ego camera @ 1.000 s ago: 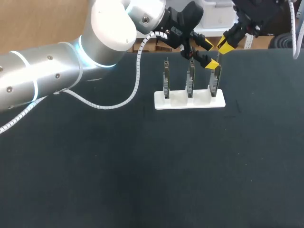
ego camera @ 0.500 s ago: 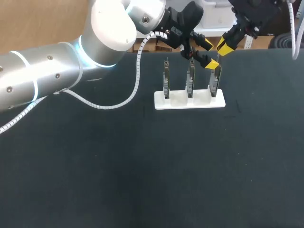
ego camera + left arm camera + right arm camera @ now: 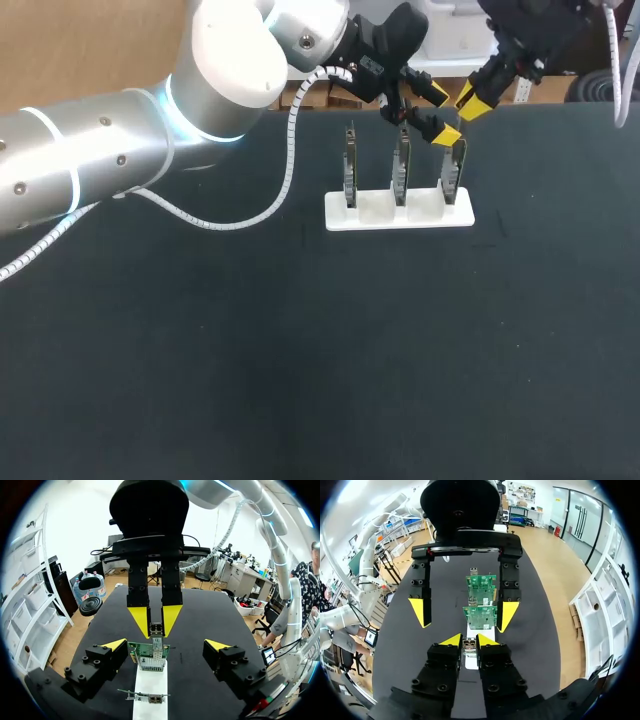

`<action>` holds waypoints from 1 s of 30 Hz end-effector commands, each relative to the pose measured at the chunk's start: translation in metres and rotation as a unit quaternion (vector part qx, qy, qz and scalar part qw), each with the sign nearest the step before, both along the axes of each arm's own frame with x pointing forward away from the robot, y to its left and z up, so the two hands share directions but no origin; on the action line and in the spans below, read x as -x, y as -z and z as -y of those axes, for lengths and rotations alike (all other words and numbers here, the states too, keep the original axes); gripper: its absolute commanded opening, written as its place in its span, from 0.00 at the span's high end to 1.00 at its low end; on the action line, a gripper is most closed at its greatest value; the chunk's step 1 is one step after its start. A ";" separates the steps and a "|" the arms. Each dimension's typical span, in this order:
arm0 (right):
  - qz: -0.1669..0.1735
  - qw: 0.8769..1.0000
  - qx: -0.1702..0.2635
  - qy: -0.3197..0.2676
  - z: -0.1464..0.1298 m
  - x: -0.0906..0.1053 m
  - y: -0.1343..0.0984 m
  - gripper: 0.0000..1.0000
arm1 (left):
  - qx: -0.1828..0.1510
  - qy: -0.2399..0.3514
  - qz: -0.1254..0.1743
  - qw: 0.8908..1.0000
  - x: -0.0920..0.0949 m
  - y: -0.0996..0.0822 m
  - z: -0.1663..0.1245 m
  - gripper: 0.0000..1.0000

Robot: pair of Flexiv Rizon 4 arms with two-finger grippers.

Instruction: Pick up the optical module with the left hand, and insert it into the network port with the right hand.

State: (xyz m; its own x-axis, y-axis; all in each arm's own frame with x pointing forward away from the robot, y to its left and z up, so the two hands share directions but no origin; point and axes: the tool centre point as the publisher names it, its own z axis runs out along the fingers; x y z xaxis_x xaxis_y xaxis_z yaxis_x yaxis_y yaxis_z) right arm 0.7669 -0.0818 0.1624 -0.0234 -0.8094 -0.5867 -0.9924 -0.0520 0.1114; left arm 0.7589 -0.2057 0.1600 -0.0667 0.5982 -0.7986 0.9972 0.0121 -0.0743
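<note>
Step in hand, as judged: seating the small silver optical module [image 3: 156, 629] in the metal network port [image 3: 152, 661] on the upright green circuit card [image 3: 480, 617]. The module should be square to the port mouth and pushed straight down, since tilt could jam it or flex the card. The right gripper [image 3: 469, 641] hangs over the card, fingers clamped on the module just above the port. The left gripper [image 3: 165, 645] is spread wide, straddling the card. The white slotted holder [image 3: 398, 213] stands near the far edge of the black table [image 3: 300, 350].
</note>
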 end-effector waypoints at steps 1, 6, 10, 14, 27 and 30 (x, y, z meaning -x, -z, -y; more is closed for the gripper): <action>0.002 1.000 0.002 0.001 -0.001 0.003 0.002 1.00 | -0.002 0.002 -0.001 1.000 -0.002 0.000 0.001 0.00; 0.000 1.000 0.005 0.000 0.000 0.003 0.004 1.00 | -0.002 0.002 -0.001 1.000 -0.002 0.000 0.001 0.00; -0.001 1.000 0.008 0.000 0.000 0.002 0.005 1.00 | -0.002 0.002 -0.001 1.000 -0.002 0.000 0.001 0.00; -0.002 1.000 0.008 0.000 0.000 0.002 0.006 1.00 | -0.002 0.002 -0.001 1.000 -0.002 0.000 0.001 0.00; -0.001 1.000 0.000 0.010 0.000 0.000 0.005 0.00 | -0.002 0.002 -0.001 1.000 -0.002 0.000 0.001 0.00; 0.000 1.000 -0.005 0.015 0.001 0.001 0.004 0.00 | -0.002 0.002 -0.001 1.000 -0.002 0.000 0.001 0.00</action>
State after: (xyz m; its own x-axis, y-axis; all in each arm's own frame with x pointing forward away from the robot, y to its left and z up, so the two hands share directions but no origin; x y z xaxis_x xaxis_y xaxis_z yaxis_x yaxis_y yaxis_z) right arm 0.7697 -0.0812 0.1584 -0.0436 -0.8074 -0.5883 -0.9928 -0.0308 0.1158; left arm 0.7589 -0.2057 0.1600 -0.0667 0.5982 -0.7986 0.9972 0.0120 -0.0742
